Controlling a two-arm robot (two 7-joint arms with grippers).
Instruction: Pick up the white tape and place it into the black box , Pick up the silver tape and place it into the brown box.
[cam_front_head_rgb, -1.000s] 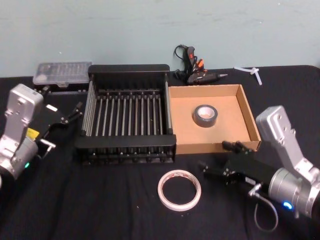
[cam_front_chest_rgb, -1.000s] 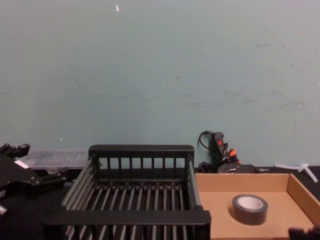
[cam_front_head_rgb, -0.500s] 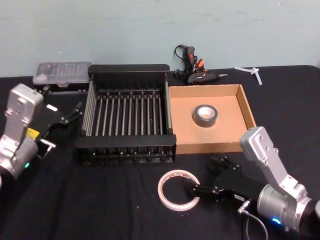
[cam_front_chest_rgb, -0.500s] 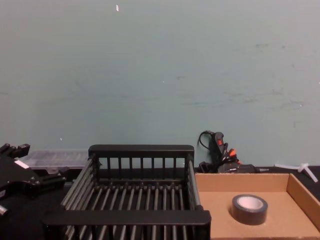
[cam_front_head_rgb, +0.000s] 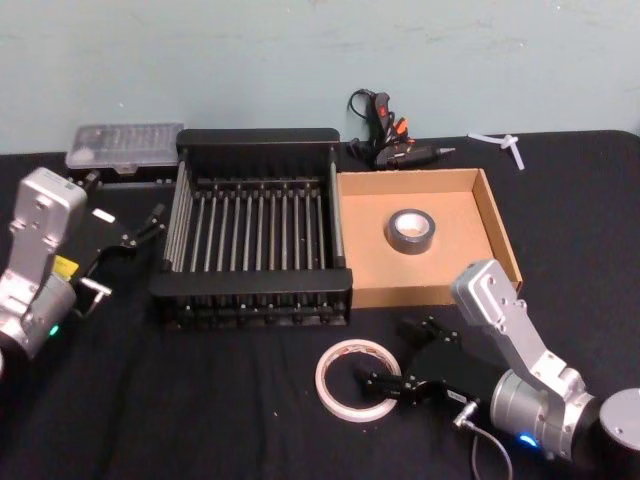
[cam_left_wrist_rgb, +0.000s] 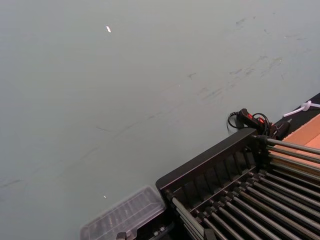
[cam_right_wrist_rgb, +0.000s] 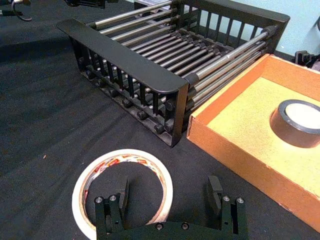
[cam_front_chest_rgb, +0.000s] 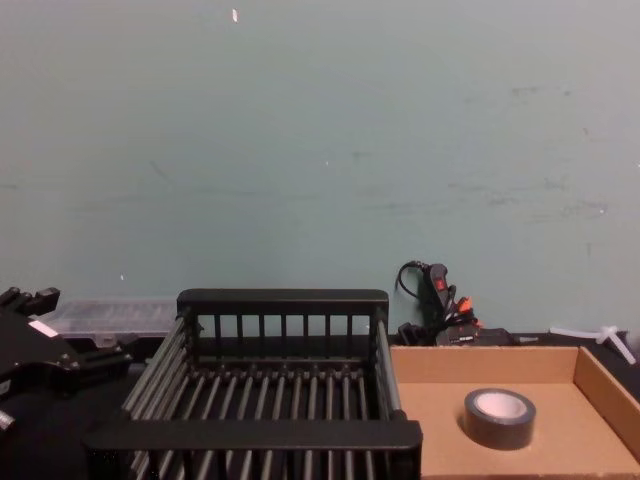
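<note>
right tool (cam_front_head_rgb: 400, 358): low over the desk (cam_front_head_rgb: 200, 400) in front of the brown box (cam_front_head_rgb: 495, 225); fingers spread wide, holding nothing; one finger (cam_right_wrist_rgb: 120, 197) sits over the right part of the white tape, the other (cam_right_wrist_rgb: 214, 192) outside the ring, over bare desk; cannot tell if either touches the tape
white tape (cam_front_head_rgb: 335, 385): flat on the desk, in front of the gap between the two boxes, near the black box's front rim; red print on inner core seen in the right wrist view (cam_right_wrist_rgb: 107, 162)
left tool (cam_front_head_rgb: 140, 228): off to the left of the black box, raised, pointing toward the box's left wall; its fingers are spread wide; nothing seen in it
black box (cam_front_head_rgb: 255, 140): mid desk, slatted bottom, nothing inside; right wall just beside the brown box's left wall
brown box: right of the black box, open top, low walls
silver tape (cam_front_head_rgb: 411, 231): lying flat inside the brown box, about mid floor, apart from the walls; pale core facing up
clear plastic case (cam_front_head_rgb: 125, 145): left of the black box's left rear corner
glue guns and cords (cam_front_head_rgb: 390, 135): at the desk's back edge, behind the brown box
white plastic piece (cam_front_head_rgb: 500, 145): back right of the desk, well apart from the boxes
</note>
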